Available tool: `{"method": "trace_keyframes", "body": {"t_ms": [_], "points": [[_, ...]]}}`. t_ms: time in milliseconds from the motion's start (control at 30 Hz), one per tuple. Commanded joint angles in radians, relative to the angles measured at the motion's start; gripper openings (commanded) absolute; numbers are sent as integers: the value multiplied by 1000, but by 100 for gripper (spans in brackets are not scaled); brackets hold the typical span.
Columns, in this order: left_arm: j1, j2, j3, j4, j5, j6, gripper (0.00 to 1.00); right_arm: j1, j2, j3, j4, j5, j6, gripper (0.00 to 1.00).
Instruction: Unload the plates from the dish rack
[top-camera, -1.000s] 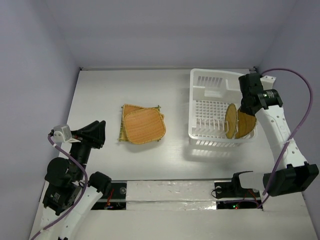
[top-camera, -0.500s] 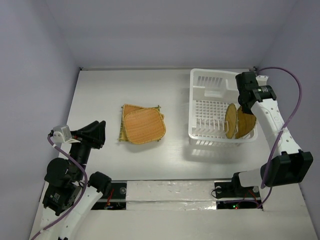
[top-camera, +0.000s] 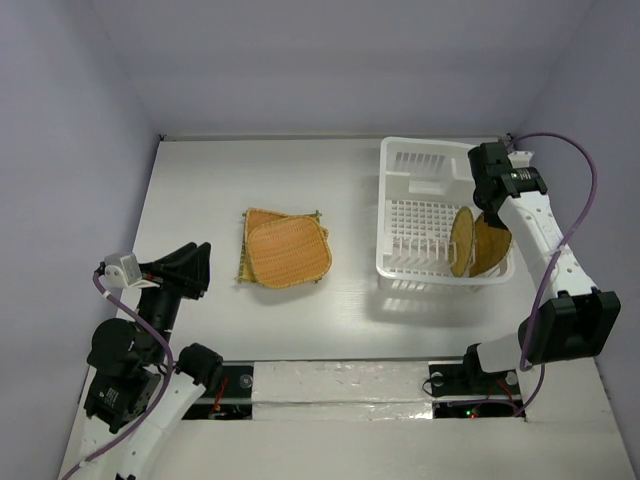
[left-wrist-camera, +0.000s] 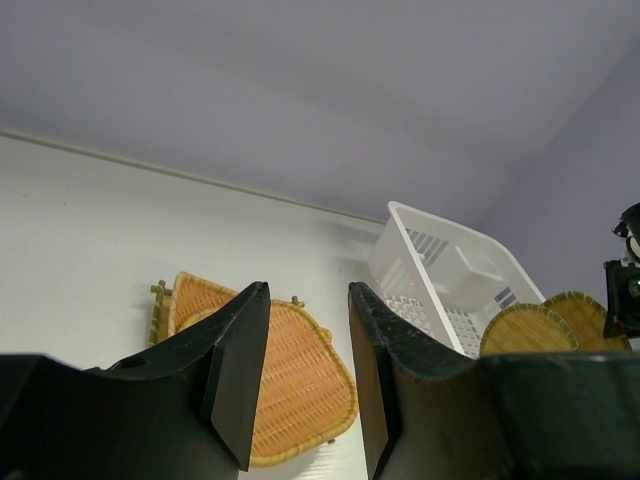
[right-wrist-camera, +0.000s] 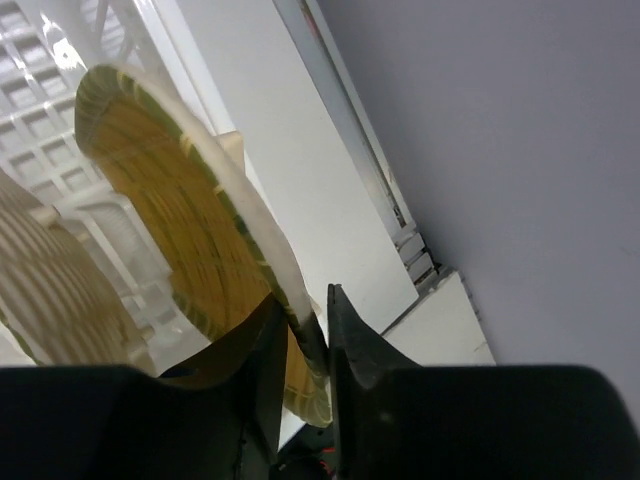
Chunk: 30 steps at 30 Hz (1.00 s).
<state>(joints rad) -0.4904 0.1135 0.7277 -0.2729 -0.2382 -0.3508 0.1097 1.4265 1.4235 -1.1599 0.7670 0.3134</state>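
Tan-orange woven-patt. plates (top-camera: 288, 252) w/ greenish rims; white dish rack (top-camera: 415, 160).

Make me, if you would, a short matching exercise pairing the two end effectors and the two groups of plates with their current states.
Things:
1. left end effector
2. right end effector
3. stacked plates
4. rack plates

States:
a. standing on edge in the dish rack
b. open, holding nothing
c. lying flat on the table
d. closed around a plate's rim

Pairs: 1-b, 2-d, 3-c, 4-a
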Motion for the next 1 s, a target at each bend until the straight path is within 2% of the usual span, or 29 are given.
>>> {"method": "trace_keyframes", "body": {"t_ms": [0,200,433,600,967], "points": [[-10,-14,-1,41,-1,6,34,-4,-27,44,31,26,12,21],[-10,-15,-1,40,-1,6,35,-4,-47,75,6,52,-33,0],[-10,-12,-2,43,4,6,35,5,-97,110,0,94,-77,0],[-10,-8,-2,41,4,6,35,25,-113,199,-47,167,-74,0],[-10,5,-4,40,-4,4,35,108,-130,538,-181,348,-11,0]]}}
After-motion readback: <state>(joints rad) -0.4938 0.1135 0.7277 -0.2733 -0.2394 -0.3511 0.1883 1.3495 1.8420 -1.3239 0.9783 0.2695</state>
